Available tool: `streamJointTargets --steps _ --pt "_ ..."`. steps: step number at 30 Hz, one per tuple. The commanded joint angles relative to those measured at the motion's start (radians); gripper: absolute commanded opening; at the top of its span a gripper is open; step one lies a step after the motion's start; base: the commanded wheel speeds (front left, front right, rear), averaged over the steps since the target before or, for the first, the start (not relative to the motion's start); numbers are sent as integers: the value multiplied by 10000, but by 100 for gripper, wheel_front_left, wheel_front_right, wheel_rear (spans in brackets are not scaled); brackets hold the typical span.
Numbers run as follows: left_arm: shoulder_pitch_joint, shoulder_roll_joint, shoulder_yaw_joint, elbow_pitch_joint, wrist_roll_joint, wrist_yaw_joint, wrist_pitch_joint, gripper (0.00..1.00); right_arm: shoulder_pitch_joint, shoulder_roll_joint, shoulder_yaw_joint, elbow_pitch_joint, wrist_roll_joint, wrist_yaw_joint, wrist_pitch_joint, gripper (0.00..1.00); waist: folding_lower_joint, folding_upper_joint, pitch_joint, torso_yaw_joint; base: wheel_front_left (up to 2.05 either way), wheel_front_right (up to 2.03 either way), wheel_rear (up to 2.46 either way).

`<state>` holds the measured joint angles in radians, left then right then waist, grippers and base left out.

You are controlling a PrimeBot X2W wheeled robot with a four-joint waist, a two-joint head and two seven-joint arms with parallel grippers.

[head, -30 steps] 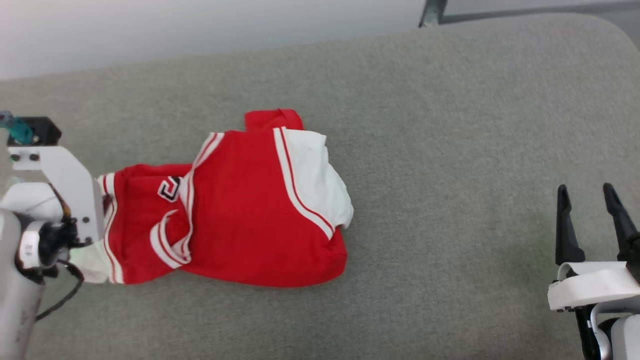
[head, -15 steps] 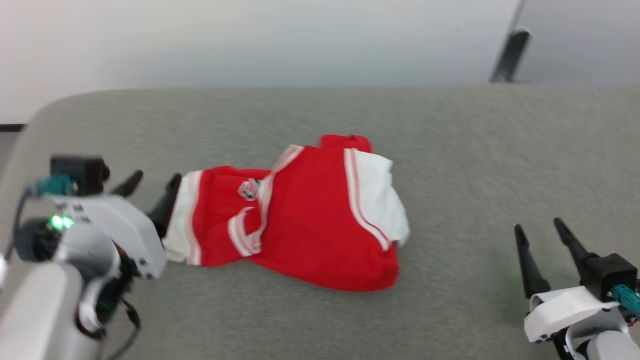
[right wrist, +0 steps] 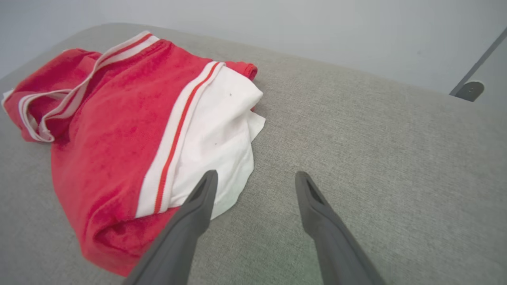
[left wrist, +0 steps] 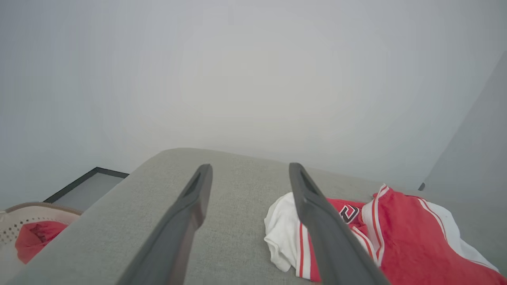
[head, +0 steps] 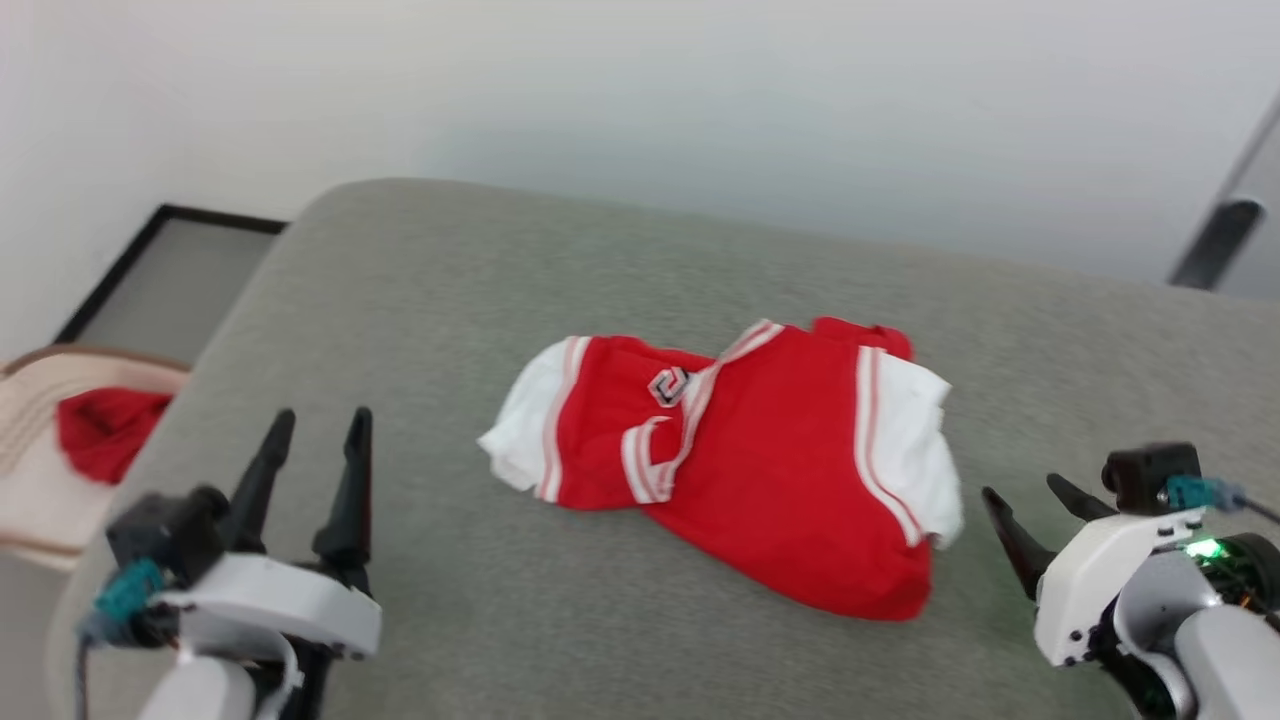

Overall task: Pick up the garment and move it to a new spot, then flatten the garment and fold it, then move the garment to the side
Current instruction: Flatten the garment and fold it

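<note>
While starting at the left claw (head: 322, 418), found its two dark fingers spread wide and pinching nothing. Placed it well to the left of the garment (head: 780, 480) and nearer the robot, with bare grey tabletop (head: 420, 300) between. Noted, in the left wrist view, the same claw (left wrist: 250, 166) aimed past the garment (left wrist: 396, 233), one finger (left wrist: 321, 221) crossing in front of a white sleeve end with no sign of contact.

Found the right claw (head: 1020, 487) likewise spread and empty, just to the right of the garment, tips pointing toward it, a narrow strip of tabletop between. Saw, in the right wrist view, that claw (right wrist: 256, 174) low beside the garment (right wrist: 119, 130), one finger (right wrist: 190, 225) overlapping the white cloth; could not tell touching from apart there.

Found the garment lying loosely bunched on the tabletop, between the two claws. Made out a red body, white sleeve ends at left (head: 515, 435) and right (head: 915, 450), red-white stripe trim, and a black white-outlined emblem (head: 668, 385) on the garment's upper left part.

Spotted, far left of the garment and past the tabletop's edge, a pale basket (head: 30, 520) holding a red cloth (head: 105, 430); farther back on that side, a dark-framed panel (head: 170, 270). Behind the garment, a plain pale wall (head: 700, 100); far to its right, a dark slanted bar (head: 1215, 240).
</note>
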<state>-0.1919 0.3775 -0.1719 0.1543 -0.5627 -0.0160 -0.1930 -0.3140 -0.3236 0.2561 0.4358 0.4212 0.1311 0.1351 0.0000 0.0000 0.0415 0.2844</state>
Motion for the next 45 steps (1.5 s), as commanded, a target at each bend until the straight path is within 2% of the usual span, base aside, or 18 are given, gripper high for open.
streamJointTargets --steps 1,7,9,13,20,26,27,28,29,35,45 --pt "155 -171 42 107 65 42 -276 100 -206 -164 125 56 147 -6 438 100 0 0 -175 906 0 0 0" --pt "408 -666 346 505 606 64 -708 100 -663 -491 216 534 497 -6 2068 100 0 0 -23 1649 0 0 0" --pt "471 -946 669 448 787 112 -721 100 -760 -533 148 759 630 -6 2534 100 0 0 27 1845 0 0 0" --pt "799 -1464 1478 249 1269 -79 -724 100 -1005 -510 239 1080 620 -6 3223 100 0 0 169 2020 0 0 0" --pt "1386 -2616 2911 -270 2347 -624 -715 100 -1378 -479 -3 1983 26 -6 3902 100 0 0 438 2141 0 0 0" --pt "1572 -3064 3637 -288 2527 -1002 -716 100 -1576 -264 -72 2440 -205 -8 3989 100 0 0 512 2176 0 0 0" --pt "1609 -3123 3717 -234 2522 -1030 -717 100 -1590 -214 -51 2501 -165 -6 4022 78 0 0 514 2180 0 0 0" --pt "1624 -3163 3765 -232 2574 -1080 -717 100 -1624 -201 -26 2564 -151 -6 4030 35 0 0 516 2183 0 0 0" --pt "1616 -3198 3828 -235 2578 -1086 -717 100 -1686 -240 -14 2623 -270 -6 3983 0 0 0 516 2185 0 0 0" --pt "1654 -3262 4004 -221 2691 -1143 -717 100 -1995 -366 104 2771 -108 -8 4219 0 0 0 460 2164 0 0 0" --pt "1661 -3269 3783 -335 2578 -1157 -718 100 -1910 -1174 -259 2104 439 -8 4294 0 0 0 292 2049 0 0 0"
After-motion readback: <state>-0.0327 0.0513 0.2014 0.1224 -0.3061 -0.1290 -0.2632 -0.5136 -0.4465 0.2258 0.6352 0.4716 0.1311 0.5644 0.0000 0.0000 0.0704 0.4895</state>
